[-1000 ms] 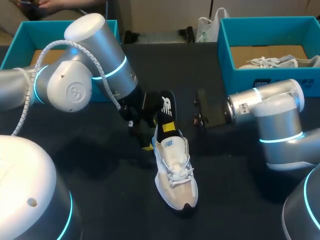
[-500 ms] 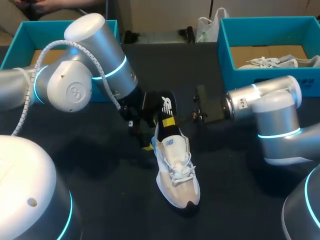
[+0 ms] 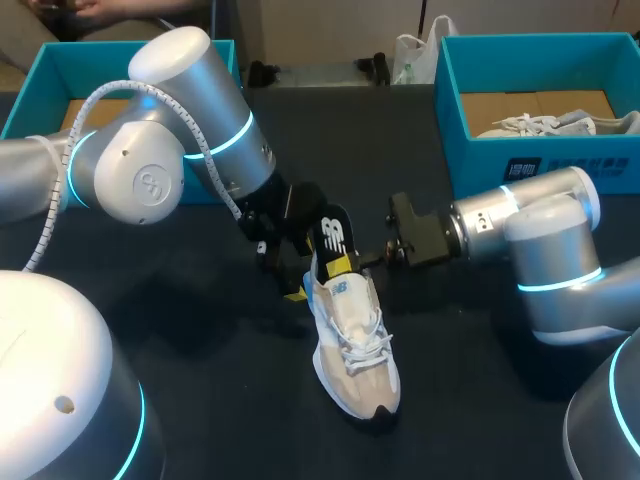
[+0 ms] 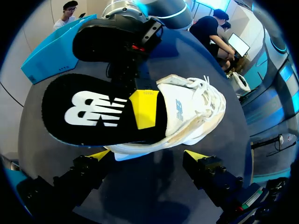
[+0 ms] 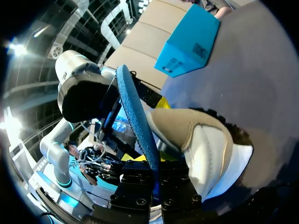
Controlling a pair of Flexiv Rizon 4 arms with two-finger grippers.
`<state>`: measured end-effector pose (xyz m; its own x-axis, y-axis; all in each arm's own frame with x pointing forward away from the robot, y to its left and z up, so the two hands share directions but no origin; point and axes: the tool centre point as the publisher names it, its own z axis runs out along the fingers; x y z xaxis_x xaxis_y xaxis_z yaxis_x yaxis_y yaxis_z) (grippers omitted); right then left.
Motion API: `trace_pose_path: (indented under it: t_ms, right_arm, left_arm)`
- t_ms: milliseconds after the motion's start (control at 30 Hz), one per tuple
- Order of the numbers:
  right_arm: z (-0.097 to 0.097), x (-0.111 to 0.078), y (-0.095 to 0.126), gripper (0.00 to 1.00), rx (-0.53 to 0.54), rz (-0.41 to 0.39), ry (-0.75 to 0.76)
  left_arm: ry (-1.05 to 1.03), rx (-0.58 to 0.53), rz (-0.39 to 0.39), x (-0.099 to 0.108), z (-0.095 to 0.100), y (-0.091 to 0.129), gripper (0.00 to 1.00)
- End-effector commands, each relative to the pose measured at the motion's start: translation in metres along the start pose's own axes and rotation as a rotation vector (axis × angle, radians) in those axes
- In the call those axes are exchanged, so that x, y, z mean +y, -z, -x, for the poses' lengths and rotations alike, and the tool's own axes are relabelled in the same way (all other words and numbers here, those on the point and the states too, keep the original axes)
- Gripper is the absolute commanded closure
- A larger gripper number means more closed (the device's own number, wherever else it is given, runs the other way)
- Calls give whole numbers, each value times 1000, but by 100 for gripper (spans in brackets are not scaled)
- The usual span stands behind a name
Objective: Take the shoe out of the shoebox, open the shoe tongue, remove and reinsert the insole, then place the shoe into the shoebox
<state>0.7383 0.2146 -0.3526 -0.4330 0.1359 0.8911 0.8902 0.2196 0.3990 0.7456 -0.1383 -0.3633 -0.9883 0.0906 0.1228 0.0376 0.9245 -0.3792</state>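
Evidently right gripper (image 3: 348, 262) pinches the insole (image 3: 331, 230) to guide it; left gripper (image 4: 147, 156) sits at the heel of the shoe (image 3: 358, 345), likely steadying, closure untellable

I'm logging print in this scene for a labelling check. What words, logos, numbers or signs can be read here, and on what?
Insole: one big white two-letter logo, a brand mark, so not quoted.
Shoe tongue: a small blue logo, too blurred to read.
Right shoebox, front wall: white label print, too small to read.
Left shoebox, side wall: dark code-like squares, unreadable.
No other text can be made out.
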Motion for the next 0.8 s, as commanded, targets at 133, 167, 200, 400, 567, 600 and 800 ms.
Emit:
trace_pose_path:
  t_ms: [133, 167, 200, 400, 567, 600, 800]
  right_arm:
    - [-9, -7, -2, 97, -14, 3, 29]
    - [-11, -5, -2, 72, -15, 2, 38]
    - [-13, -4, -2, 66, -19, 0, 49]
    - [-24, 6, -1, 56, -41, -20, 106]
    - [-25, 14, 2, 57, -48, -26, 127]
    - [-25, 15, 3, 57, -48, -26, 128]
    - [-23, 27, 7, 68, -45, -26, 153]
  left_arm:
    - [0, 0, 2, 0, 0, 0, 0]
    - [0, 0, 2, 0, 0, 0, 0]
    - [0, 0, 2, 0, 0, 0, 0]
    - [0, 0, 2, 0, 0, 0, 0]
    - [0, 0, 2, 0, 0, 0, 0]
    - [0, 0, 2, 0, 0, 0, 0]
    - [0, 0, 2, 0, 0, 0, 0]
